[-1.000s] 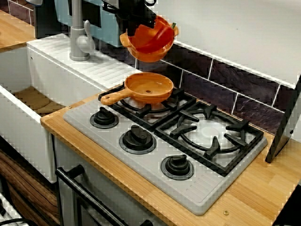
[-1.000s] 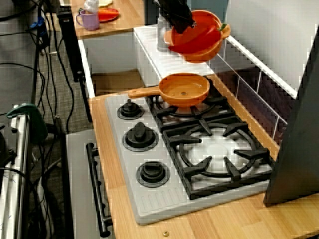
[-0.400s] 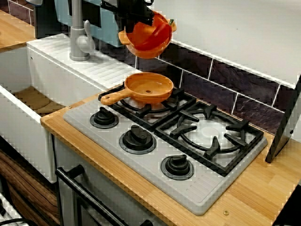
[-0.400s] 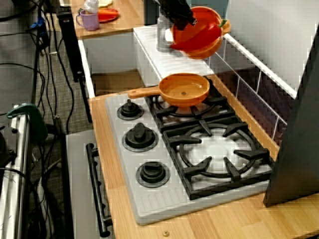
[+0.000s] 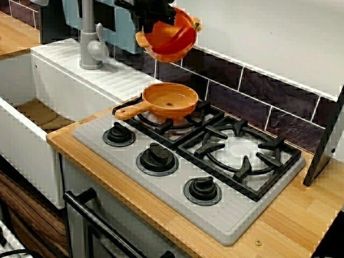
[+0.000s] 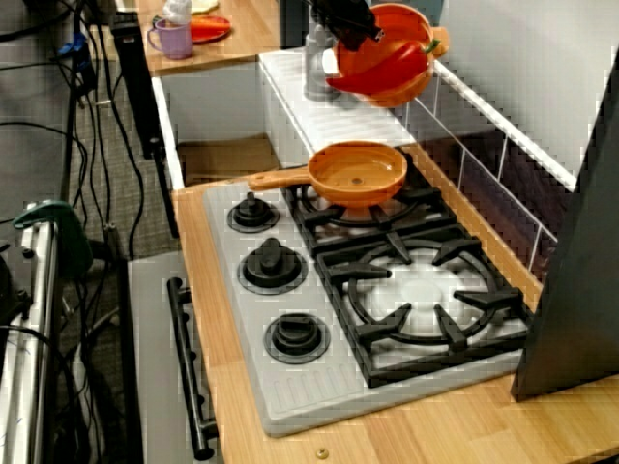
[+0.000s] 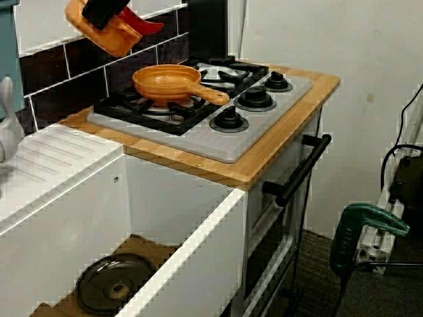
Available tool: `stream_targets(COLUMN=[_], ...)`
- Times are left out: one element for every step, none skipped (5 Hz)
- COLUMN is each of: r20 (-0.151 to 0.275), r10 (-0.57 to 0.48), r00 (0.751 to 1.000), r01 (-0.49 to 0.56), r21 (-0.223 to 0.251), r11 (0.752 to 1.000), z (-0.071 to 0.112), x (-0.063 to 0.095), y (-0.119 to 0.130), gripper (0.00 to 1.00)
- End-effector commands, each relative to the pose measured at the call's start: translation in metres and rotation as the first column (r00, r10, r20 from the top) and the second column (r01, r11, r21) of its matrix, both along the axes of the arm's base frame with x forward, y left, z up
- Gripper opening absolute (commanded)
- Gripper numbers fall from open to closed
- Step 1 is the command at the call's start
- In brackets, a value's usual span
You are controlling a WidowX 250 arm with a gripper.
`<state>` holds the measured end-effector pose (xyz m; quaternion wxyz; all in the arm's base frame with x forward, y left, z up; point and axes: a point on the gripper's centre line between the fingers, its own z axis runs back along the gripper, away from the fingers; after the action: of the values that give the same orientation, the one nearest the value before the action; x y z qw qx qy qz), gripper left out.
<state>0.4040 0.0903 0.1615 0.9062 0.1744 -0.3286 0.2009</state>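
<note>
The gripper [image 5: 155, 12] pinches the rim of the orange bowl [image 5: 165, 55] and holds it in the air above the far edge of the left burner, close to the dark wall tiles [image 5: 269, 97]. The bowl is tipped, with its opening turned toward the right and the near side. A red pepper [image 5: 180, 42] lies inside it, its green stem at the upper rim.

Against the picture from a second ago, the bowl sits higher, so the gap to the orange pan [image 5: 169, 99] below it has grown. The view along the stove shows the same rise: the bowl [image 6: 401, 94] and the pepper [image 6: 382, 75] are closer to the top edge, and the gripper [image 6: 343, 17] is partly cut off there. The tilt looks much the same.

The pan has not moved. It rests on the left burner's grate with its handle pointing left and near, toward the sink. From the sink side, the bowl [image 7: 109, 36] hangs well above the pan [image 7: 168, 80], with the gripper [image 7: 109, 6] black against the wall. The right burner [image 5: 242, 150] and the three knobs are unchanged.
</note>
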Motion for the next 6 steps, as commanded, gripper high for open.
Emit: stream_targets(r20=[0.119, 0.143, 0.159, 0.177, 0.177, 0.183], r10=[0.003, 0.013, 0.025, 0.041, 0.036, 0.036], r00=[0.993, 0.99, 0.987, 0.983, 0.983, 0.983], r01=[-0.005, -0.018, -0.031, -0.051, -0.047, -0.049], r21=[0.018, 0.035, 0.039, 0.055, 0.057, 0.068], r11=[1.0, 0.999, 0.999, 0.997, 0.997, 0.996], z=[0.0417, 0.0429, 0.0442, 0.0454, 0.0453, 0.0447], x=[-0.0086, -0.0076, -0.0059, -0.0044, -0.0049, -0.0063], y=[0.003, 0.0032, 0.0047, 0.0045, 0.003, 0.0008], gripper=[0.0, 0.0, 0.0, 0.0, 0.0, 0.0])
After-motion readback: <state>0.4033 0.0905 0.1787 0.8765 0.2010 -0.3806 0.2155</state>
